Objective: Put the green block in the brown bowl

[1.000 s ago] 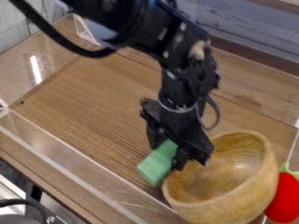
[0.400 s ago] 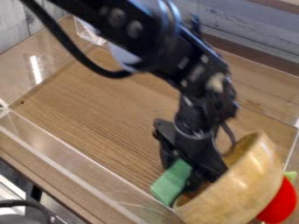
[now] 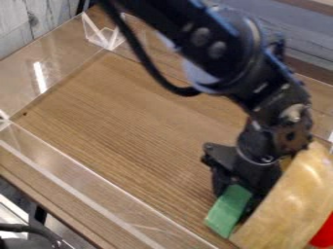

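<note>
While the black arm (image 3: 221, 58) reaches down from the upper left to the lower right corner of the view, its claw (image 3: 239, 185) points straight down and is clamped on the block (image 3: 231, 211). The block is light green and stands on end, slightly tilted, its upper part hidden between the dark fingers (image 3: 221, 173) and its lower end close over the tabletop (image 3: 117, 117); whether it touches the wood cannot be told. Just to the right, the bowl (image 3: 293, 204) is tipped up on its side, so that its pale wooden outer wall faces the camera and its hollow is not seen. The block's right edge lies against or just beside that wall, and the claw's body presses close to the bowl's upper left rim. A red thing (image 3: 324, 231) peeks out at the frame's right edge, below the bowl. Clear plastic walls (image 3: 58, 165) ring the tabletop.
</note>
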